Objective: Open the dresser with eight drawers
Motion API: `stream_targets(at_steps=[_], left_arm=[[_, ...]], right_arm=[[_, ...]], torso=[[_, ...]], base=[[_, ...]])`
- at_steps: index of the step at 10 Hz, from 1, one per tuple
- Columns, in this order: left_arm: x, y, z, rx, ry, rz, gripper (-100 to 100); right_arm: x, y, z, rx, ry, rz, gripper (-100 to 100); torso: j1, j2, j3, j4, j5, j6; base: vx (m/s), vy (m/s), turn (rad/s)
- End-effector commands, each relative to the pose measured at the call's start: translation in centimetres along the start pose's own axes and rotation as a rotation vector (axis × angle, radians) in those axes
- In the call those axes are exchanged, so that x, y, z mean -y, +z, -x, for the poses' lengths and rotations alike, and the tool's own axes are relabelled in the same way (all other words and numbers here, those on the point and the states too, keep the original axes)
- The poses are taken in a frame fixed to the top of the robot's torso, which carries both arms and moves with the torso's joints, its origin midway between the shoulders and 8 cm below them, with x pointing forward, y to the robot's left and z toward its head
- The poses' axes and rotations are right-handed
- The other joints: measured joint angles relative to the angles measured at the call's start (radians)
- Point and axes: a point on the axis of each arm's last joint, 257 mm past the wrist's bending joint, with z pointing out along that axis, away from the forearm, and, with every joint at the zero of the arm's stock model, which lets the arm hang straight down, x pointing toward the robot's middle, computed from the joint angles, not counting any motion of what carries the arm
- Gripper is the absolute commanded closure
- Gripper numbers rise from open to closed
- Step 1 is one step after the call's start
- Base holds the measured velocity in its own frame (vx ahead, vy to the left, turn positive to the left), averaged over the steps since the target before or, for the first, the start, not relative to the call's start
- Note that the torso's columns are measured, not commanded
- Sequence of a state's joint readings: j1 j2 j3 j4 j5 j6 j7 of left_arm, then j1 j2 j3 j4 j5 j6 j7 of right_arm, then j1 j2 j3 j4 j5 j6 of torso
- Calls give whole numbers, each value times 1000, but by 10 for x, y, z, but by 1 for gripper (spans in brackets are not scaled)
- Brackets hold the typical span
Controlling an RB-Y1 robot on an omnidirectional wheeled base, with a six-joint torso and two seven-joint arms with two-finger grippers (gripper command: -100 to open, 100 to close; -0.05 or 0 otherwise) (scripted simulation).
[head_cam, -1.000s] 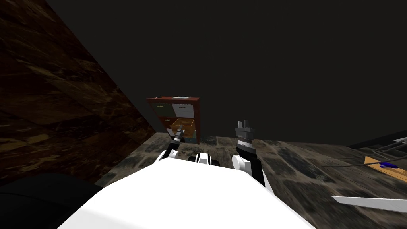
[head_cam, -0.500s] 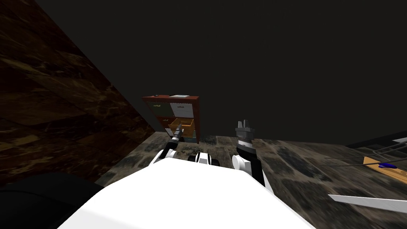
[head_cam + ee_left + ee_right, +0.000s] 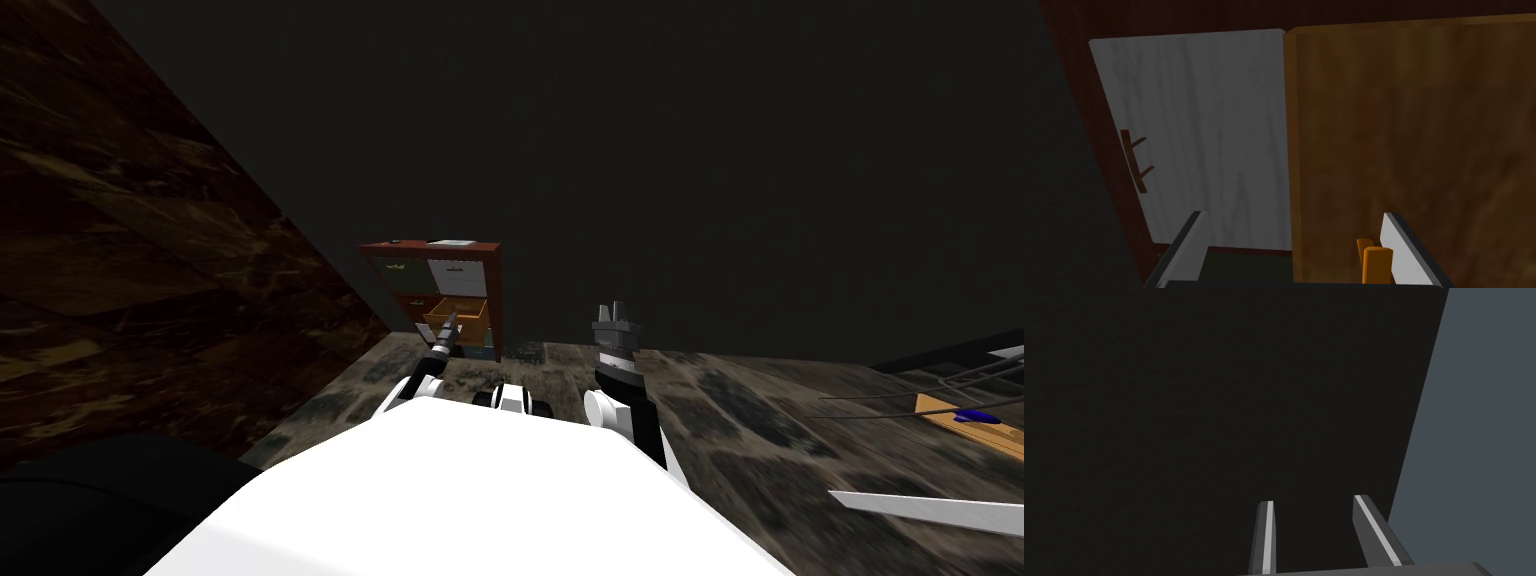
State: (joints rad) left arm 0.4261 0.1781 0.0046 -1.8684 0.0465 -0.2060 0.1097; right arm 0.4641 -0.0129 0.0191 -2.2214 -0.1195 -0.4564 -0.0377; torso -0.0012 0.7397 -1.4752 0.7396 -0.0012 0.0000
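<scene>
The dresser [image 3: 432,290] has a red-brown frame and stands against the dark wall ahead, with one dark green and one white drawer front in its top row. One orange-brown drawer [image 3: 460,318] is pulled out. My left gripper [image 3: 450,326] reaches to that drawer's front. In the left wrist view, the left gripper [image 3: 1292,216] is open. An orange handle [image 3: 1374,262] sits just inside one of its fingers [image 3: 1399,245], which do not press it. Beyond are the open drawer's wooden front [image 3: 1414,150] and a white drawer front [image 3: 1199,135] with a brown handle [image 3: 1135,161]. My right gripper [image 3: 612,310] is raised, part open and empty [image 3: 1313,500].
A dark marbled wall [image 3: 150,250] runs along the left up to the dresser. The floor [image 3: 720,400] is mottled grey-brown. At the far right lie a wooden board with a blue object [image 3: 975,418] and a white slat [image 3: 930,510].
My view swung a little during the first half second, so the dresser sits slightly further left. Both grippers keep the same opening and the drawer stays as far out.
</scene>
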Motion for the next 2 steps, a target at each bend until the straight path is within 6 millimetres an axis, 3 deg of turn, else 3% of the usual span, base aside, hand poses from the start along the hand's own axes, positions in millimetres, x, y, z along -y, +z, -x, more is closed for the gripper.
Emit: stream_targets(at_steps=[1,2], left_arm=[[-1,0,0,0,0,2,0],[-1,0,0,0,0,3,0]], right_arm=[[0,0,0,0,0,0,0],[0,0,0,0,0,0,0]], torso=[[0,-1,0,-1,0,0],[1,-1,0,-1,1,0]], base=[[0,0,0],[0,0,0]])
